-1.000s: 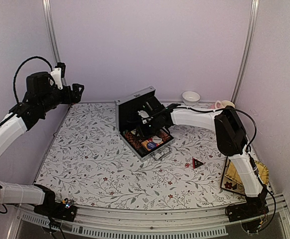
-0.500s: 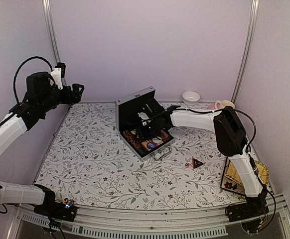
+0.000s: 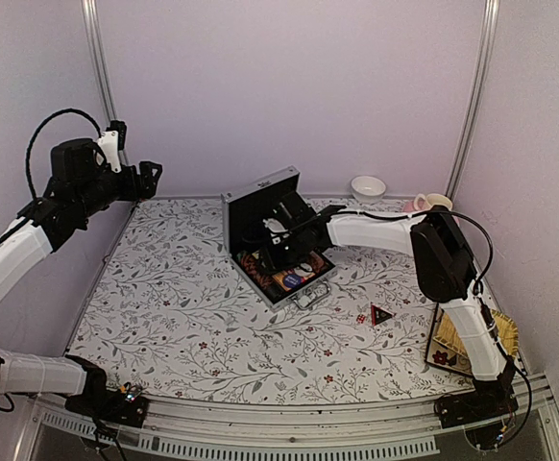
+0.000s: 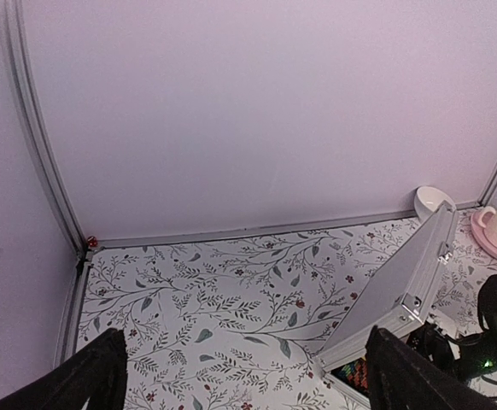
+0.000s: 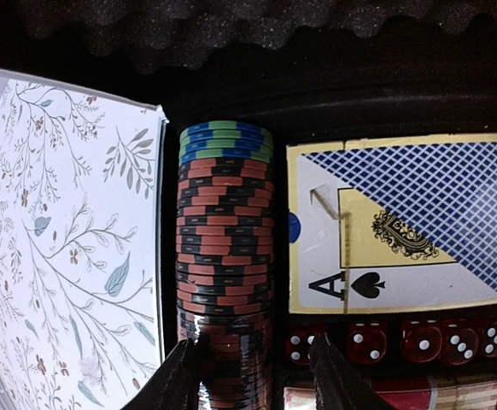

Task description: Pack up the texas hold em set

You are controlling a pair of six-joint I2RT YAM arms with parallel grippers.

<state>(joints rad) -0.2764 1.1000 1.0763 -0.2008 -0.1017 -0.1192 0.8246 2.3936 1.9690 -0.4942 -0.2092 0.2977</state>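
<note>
The briefcase (image 3: 257, 204) is laid open mid-surface (image 3: 183, 307), under lilac walls (image 3: 289, 86). A chip stack (image 5: 225, 256), cards (image 5: 402, 222) and red dice (image 5: 364, 342) are kept inside. The right jaws are parted astride the stack; the left jaws are released wide.

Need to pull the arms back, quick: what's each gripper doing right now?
Left gripper: open, holding nothing.
Right gripper: open, astride the chip row, gap showing on one side, apparently not gripping it.
</note>
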